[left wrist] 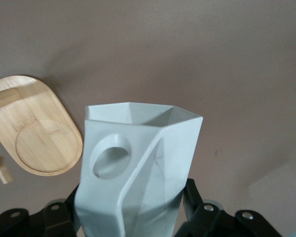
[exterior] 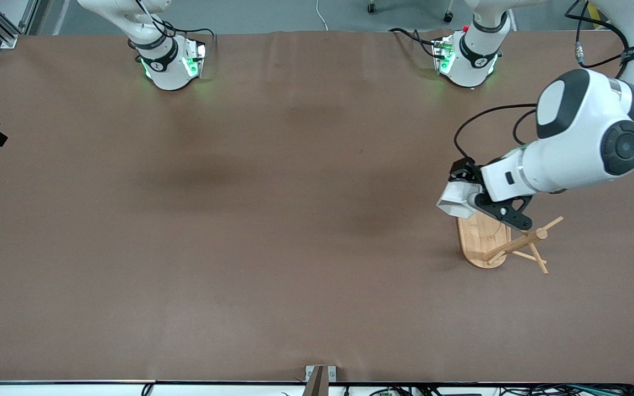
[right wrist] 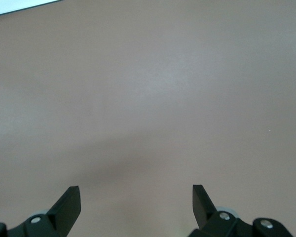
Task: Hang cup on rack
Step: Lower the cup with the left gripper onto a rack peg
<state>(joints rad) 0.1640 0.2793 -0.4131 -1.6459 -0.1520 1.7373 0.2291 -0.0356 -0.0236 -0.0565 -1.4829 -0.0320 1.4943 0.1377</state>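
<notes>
We see a wide brown table [exterior: 240, 220] w/ a matte, cloth-like top. The left arm reaches over the table's left-arm end. The rack [exterior: 493, 242] stands there: pale bamboo, smooth oval base, central post, thin angled pegs. The left gripper [exterior: 468, 195] pinches the cup [exterior: 453, 199], white faceted plastic, hexagonal mouth, side tab w/ round hole [left wrist: 111, 158]. The cup hangs high, still off to the side of the base, pegs well away from it, its long axis pointing out from the jaws. The right arm waits, the right gripper [right wrist: 135, 197] spread over bare table.
</notes>
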